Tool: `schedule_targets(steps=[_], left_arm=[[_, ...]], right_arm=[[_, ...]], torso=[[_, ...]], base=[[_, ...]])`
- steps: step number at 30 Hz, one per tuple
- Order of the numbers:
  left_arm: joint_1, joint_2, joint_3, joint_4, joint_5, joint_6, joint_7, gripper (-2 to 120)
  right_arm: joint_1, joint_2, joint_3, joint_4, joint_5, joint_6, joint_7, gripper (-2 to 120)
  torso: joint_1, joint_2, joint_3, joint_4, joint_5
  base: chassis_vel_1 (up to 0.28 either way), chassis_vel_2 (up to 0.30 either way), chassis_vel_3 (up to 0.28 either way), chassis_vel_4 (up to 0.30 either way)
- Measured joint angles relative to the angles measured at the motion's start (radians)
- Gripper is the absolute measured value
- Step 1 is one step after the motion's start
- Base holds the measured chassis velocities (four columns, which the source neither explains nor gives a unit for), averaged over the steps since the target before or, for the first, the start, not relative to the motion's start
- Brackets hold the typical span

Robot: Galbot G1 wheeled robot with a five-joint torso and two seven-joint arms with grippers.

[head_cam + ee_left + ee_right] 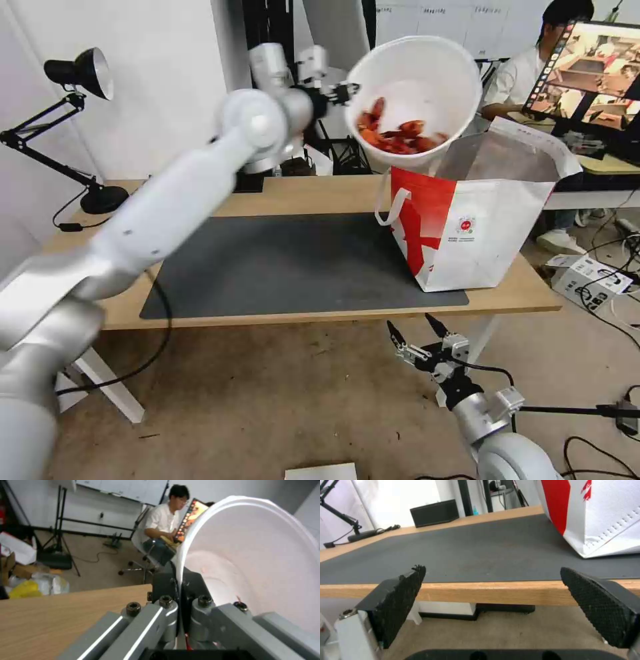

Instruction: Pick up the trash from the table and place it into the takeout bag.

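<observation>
So the left pincer [343,93] is clamped on the rim of the white round bowl of red crayfish shells [413,100], holding it up in the air, tipped on its side with the mouth facing the robot. The shells have slid down to the low edge, which sits right at the back rim of the large boxy white takeout bag with the red panel and silver foil lining [480,220]. From the left wrist camera you can see the rim pinched between the two fingers [166,605], so the grip is thin, just on the bowl wall.

The bag stands open on the far right end of the long light-wood worktop [313,193], partly on the dark grey rectangular mat [293,267]. I can't spot any other trash on the worktop.

The right pincer [417,337] hangs low in front of the worktop edge, below the bag, jaws wide apart and holding nothing. Looks parked.

My take on doing this bit well: get the whole bowl over the bag mouth before lowering, not only the low edge, or shells could spill behind the bag. Lower it slowly, since a rim pinch on a loaded bowl can slip or twist. Also watch the bag's near wall and the white strap handle [393,207]; a bump could fold or tip the bag.
</observation>
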Motion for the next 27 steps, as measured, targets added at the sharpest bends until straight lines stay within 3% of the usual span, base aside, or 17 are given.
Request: schedule_targets(steps=[2,5,12,20,27], left_arm=[[-0.002,-0.028,0.006,0.029,0.013,-0.006,-0.004,0],[-0.002,-0.123,0.027,0.117,0.075,-0.042,-0.021,0],[0.029,-0.224,0.034,0.182,0.160,-0.092,-0.040,0],[0.048,-0.221,0.079,0.196,0.237,-0.142,-0.039,0],[0.070,-0.177,0.121,0.135,0.269,-0.160,-0.005,0]], right_arm=[[0.000,0.000,0.000,0.000,0.000,0.000,0.000,100],[0.000,0.000,0.000,0.000,0.000,0.000,0.000,100],[0.000,0.000,0.000,0.000,0.000,0.000,0.000,100],[0.000,0.000,0.000,0.000,0.000,0.000,0.000,100],[0.000,0.000,0.000,0.000,0.000,0.000,0.000,100]], torso=[[0.000,0.000,0.000,0.0000,-0.0001],[0.000,0.000,0.000,-0.0003,0.0002],[0.000,0.000,0.000,0.0000,-0.0001],[0.000,0.000,0.000,0.0001,-0.0003],[0.000,0.000,0.000,0.0002,-0.0004]], base=[[0.000,0.000,0.000,0.000],[0.000,0.000,0.000,0.000],[0.000,0.000,0.000,0.000],[0.000,0.000,0.000,0.000],[0.000,0.000,0.000,0.000]])
